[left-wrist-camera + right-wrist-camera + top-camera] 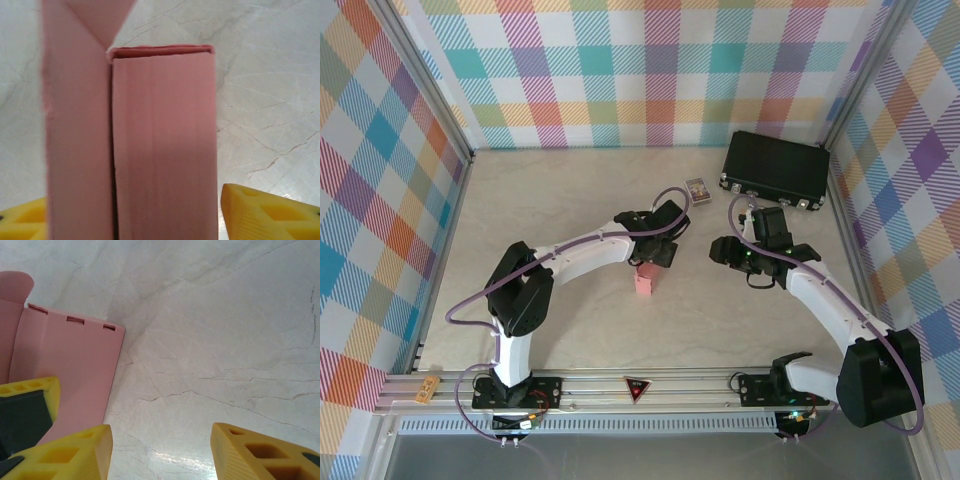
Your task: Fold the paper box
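**Salmon-pink thin-cardboard paper box [645, 283] stood on its long narrow side, closing flaps not yet tucked**

At the near edge, a silver aluminium rail [700, 385] carries both arm bases. Ahead of it, close to the middle of the pale marble-patterned worktop [550, 200] and a little toward its near edge, the paper box stands on one long narrow side. The left gripper [652, 260] hangs over the box. In the left wrist view its yellow fingertips [265, 212] flank the box: one panel fills the gap and a long side flap rises free along the left. One tip sits right at the panel's edge. Whether the jaws press the box or merely bracket it cannot be told. Straddling it probably keeps the light tube from toppling or springing flat.

The right gripper [718, 250] is poised to the box's right, apart from it, with its jaws spread over bare worktop and nothing held. Its wrist view shows a box wall with a row of small slots and a rounded tuck flap [15, 285], a fair vantage for pushing that flap in. On this reading the body is formed and the end closures remain to be done.

Farther off lie a tiny printed card [697, 188] and, in the far right corner, a black rectangular hard case [775, 170], both apart from the work.
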`<state>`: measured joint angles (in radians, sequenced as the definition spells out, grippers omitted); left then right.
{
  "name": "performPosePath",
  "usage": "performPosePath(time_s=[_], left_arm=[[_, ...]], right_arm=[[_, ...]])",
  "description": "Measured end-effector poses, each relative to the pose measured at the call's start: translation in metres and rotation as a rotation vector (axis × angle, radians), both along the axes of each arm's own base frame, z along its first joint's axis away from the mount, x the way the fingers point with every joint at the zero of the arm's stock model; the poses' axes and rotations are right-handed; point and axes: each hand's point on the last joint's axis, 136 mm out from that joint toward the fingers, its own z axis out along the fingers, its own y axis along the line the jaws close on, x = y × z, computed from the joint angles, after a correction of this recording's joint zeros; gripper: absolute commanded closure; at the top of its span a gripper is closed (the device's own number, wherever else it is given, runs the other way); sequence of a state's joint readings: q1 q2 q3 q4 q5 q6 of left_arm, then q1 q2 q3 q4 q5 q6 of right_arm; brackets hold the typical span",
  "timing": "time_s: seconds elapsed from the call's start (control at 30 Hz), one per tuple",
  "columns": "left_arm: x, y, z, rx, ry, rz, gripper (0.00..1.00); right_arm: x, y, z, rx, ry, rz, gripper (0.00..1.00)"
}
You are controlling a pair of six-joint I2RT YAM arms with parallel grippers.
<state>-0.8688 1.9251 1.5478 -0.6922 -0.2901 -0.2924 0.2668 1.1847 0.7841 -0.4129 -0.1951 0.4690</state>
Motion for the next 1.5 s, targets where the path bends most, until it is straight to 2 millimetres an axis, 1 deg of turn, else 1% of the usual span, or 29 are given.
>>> performPosePath(time_s=[0.07,0.13,0.3,0.43,0.6,0.73,0.9,1.0,1.1,1.33,1.5], left_arm=[[-0.001,0.001,0.000,0.015,0.000,-0.017,0.49],[-0.001,0.003,0.000,0.032,-0.002,-0.034,0.51],[-0.001,0.002,-0.001,0.082,-0.010,-0.142,0.52],[-0.003,-0.001,-0.004,0.070,0.033,-0.267,0.53],[0.004,0.003,-0.004,0.023,0.081,-0.406,0.53],[0.011,0.003,-0.002,-0.010,0.078,-0.515,0.52],[0.006,-0.003,0.001,-0.035,0.072,-0.686,0.51],[0.009,-0.011,0.006,-0.046,0.059,-0.778,0.50],[0.011,-0.018,0.007,-0.049,0.060,-0.860,0.49],[0.005,-0.015,0.002,-0.027,0.061,-1.026,0.46],[0.007,-0.015,-0.001,-0.010,0.057,-1.106,0.44]], right_arm=[[0.000,0.000,0.000,0.000,0.000,0.000,0.45],[0.000,0.000,0.000,0.000,0.000,0.000,0.45],[0.000,0.000,0.000,0.002,0.001,0.000,0.44],[0.000,-0.001,-0.001,0.001,0.005,-0.003,0.44],[-0.004,-0.002,-0.005,-0.003,0.021,-0.003,0.44],[-0.007,-0.003,-0.009,-0.005,0.033,-0.003,0.44],[-0.008,-0.003,-0.011,-0.005,0.042,-0.001,0.44],[-0.008,-0.003,-0.011,-0.005,0.042,-0.001,0.44],[-0.009,-0.003,-0.012,-0.005,0.043,-0.001,0.44],[-0.012,-0.004,-0.014,-0.007,0.052,-0.001,0.44],[-0.014,-0.004,-0.014,-0.006,0.055,0.000,0.43]])
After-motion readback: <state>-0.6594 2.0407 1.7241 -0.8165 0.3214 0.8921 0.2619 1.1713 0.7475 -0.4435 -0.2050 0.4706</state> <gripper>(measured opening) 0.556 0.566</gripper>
